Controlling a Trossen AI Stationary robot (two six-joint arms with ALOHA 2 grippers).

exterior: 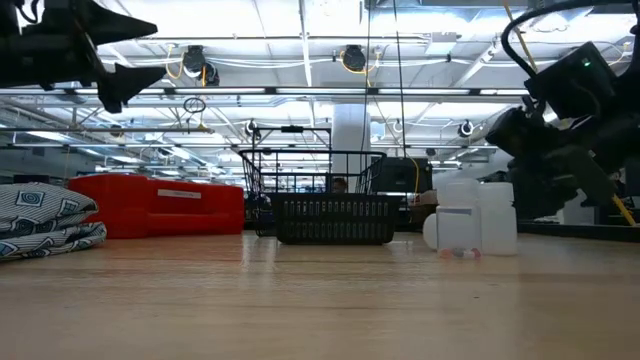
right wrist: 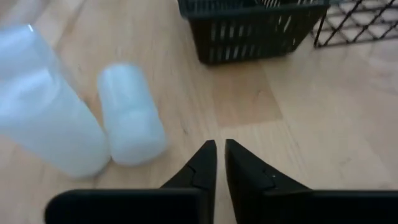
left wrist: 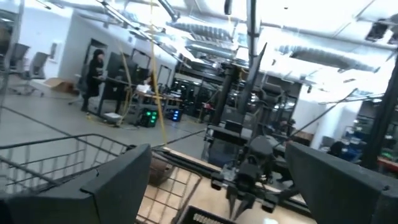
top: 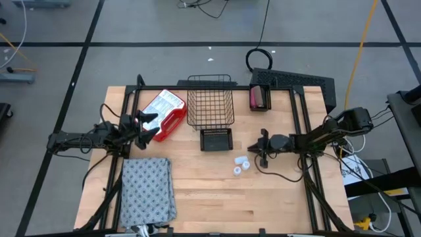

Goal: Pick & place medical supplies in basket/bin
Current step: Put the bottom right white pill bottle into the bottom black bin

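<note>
Three white vials (top: 241,164) are close together on the table, right of centre; two of them (right wrist: 130,115) show in the right wrist view. My right gripper (top: 263,153) is shut and hovers just right of the vials, its fingertips (right wrist: 219,155) pointing toward the table's left. My left gripper (top: 148,128) is open and raised above the table (exterior: 118,76), beside a red and white box (top: 164,112). The folded grey dotted cloth (top: 148,191) lies flat at the near left. The black wire-mesh basket (top: 210,105) stands at the far middle. The pink and brown blocks (top: 258,97) sit right of the basket.
A small black slotted bin (top: 216,139) stands just in front of the wire basket, left of my right gripper (right wrist: 249,28). The red and white box lies left of the basket. Black frame rails (top: 306,131) run along both sides of the table. Bare wood (top: 263,204) lies in front of the vials.
</note>
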